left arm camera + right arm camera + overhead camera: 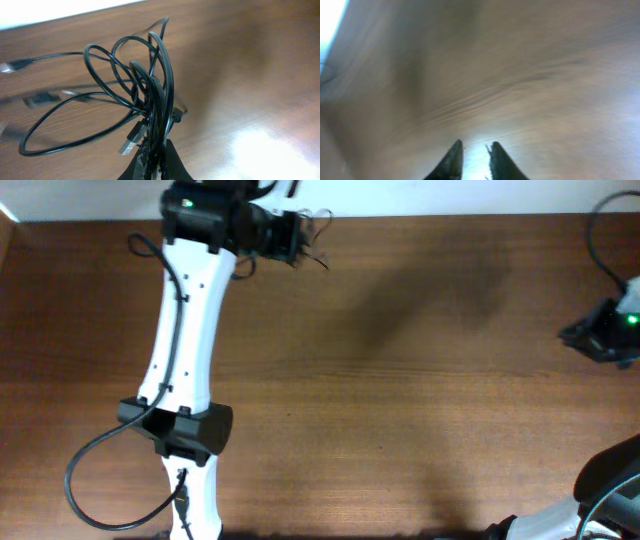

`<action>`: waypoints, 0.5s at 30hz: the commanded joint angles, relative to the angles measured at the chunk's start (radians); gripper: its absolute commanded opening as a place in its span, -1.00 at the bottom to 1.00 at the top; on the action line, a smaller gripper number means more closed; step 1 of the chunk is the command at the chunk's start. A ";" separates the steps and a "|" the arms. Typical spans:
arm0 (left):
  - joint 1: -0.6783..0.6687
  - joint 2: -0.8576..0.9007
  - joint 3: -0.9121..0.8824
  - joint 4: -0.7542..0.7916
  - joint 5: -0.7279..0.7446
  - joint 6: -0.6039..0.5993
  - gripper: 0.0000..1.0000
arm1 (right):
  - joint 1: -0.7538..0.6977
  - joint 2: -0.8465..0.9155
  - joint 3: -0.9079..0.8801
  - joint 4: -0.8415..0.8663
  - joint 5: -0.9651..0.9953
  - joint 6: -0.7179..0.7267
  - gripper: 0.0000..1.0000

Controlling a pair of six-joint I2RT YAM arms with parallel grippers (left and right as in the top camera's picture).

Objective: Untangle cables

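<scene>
The cables (pixel 150 85) form a tangled bunch of thin black loops, and my left gripper (pixel 154 156) is shut on their gathered strands. A metal-tipped USB plug (pixel 129 144) hangs beside the fingers. Another plug end (pixel 9 67) trails off blurred at the far left. In the overhead view the left gripper (pixel 300 235) is stretched to the table's far edge, with only a few cable ends (pixel 320 258) showing past it. My right gripper (pixel 475 146) hovers over bare wood, its jaws a little apart with nothing between them.
The wooden table (pixel 420 380) runs up to a white wall at the far edge. The left arm (pixel 185 340) lies lengthwise over the table's left part. The right arm's wrist (pixel 605 330) is at the right edge.
</scene>
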 commanded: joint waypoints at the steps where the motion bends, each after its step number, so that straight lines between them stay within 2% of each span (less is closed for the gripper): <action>1: -0.066 -0.037 0.014 -0.022 0.213 0.012 -1.00 | 0.178 -0.018 0.055 -0.027 -0.224 -0.164 0.04; 3: -0.068 -0.036 0.009 -0.031 0.341 0.013 -1.00 | 0.310 -0.029 0.131 -0.027 -0.316 -0.166 0.22; 7: -0.068 -0.036 -0.095 0.045 0.523 0.012 -1.00 | 0.522 -0.029 0.161 0.052 -0.340 -0.029 0.25; 10: -0.068 -0.036 -0.141 0.075 0.575 0.012 -1.00 | 0.560 -0.029 0.161 0.173 -0.290 0.092 0.35; 14: -0.068 -0.036 -0.141 0.119 0.776 0.013 -1.00 | 0.626 -0.022 0.160 0.260 -0.193 0.242 0.33; 15: -0.068 -0.036 -0.141 0.117 0.776 0.013 -1.00 | 0.636 -0.022 0.160 0.265 -0.163 0.269 0.27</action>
